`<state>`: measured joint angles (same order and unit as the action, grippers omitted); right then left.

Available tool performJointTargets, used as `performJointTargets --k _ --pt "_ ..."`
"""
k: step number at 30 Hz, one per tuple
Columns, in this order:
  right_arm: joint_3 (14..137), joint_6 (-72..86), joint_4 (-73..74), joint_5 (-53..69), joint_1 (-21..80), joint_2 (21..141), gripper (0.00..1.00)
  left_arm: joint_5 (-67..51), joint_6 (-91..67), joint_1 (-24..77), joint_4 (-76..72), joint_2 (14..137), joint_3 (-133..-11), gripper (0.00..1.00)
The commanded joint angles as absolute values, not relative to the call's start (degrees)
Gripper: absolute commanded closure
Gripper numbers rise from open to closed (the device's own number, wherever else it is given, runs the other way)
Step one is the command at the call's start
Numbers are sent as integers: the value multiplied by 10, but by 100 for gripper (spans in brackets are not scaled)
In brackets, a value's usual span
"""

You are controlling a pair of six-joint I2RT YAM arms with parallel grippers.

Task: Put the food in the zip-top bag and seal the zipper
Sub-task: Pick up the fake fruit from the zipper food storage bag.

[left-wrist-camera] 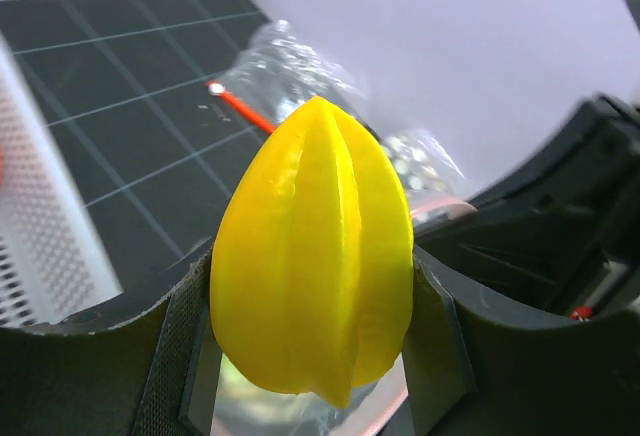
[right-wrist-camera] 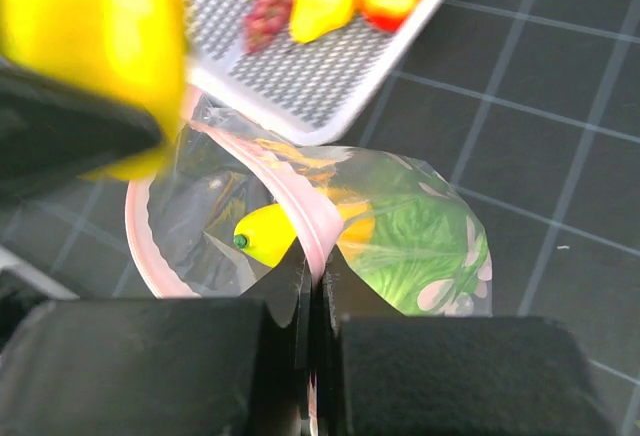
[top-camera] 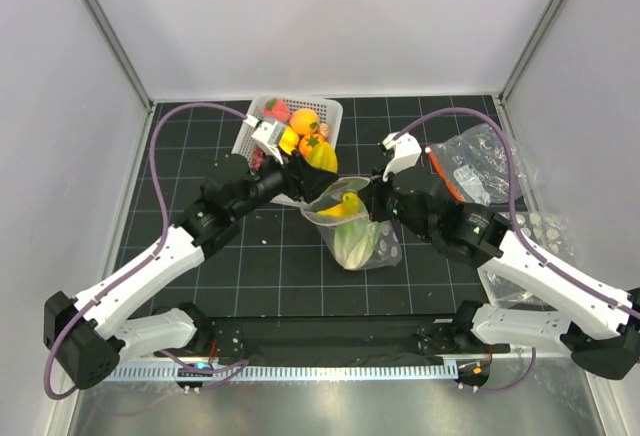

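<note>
Two grips noted: left gripper clamped on yellow piece near zip-top bag, right gripper pinching its rim; next, centre and release.

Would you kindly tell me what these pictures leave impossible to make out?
1. Left wrist view: the yellow ridged plastic fruit hides most of the dotted clear plastic bag below.
2. Right wrist view: that fruit is blurred and cut off by the top edge.
3. Top view: the left arm covers part of the white perforated basket.
</note>
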<state>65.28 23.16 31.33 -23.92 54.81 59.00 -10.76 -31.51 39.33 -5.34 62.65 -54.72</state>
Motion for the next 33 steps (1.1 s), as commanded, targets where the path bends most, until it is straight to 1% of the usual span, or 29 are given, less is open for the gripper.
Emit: performJointTargets --k 1,5,9,13,15,16,22,26,29,33 --pt "702 262 309 -150 551 587 99 -163 -280 424 -161 609 -539 51" --pt "725 275 310 -97 551 587 99 -187 -229 449 -141 587 -540 51" --pt "762 273 342 -83 550 595 99 -199 -181 452 -130 572 -515 51" --pt "734 278 316 -78 550 576 99 -198 -165 452 -146 585 -464 51" --pt "722 283 302 -86 550 570 99 -194 -157 452 -183 581 -437 51" --pt "719 283 301 -89 550 570 99 -191 -157 452 -196 573 -413 51" --pt "723 274 312 -98 550 587 99 -182 -99 461 -226 474 -369 51" --pt "723 273 312 -93 549 593 99 -185 -61 478 -217 457 -364 51" --pt "725 275 311 -82 548 593 99 -187 -34 490 -150 493 -399 53" --pt "729 272 316 -88 549 588 99 -185 -17 500 -118 522 -424 54"
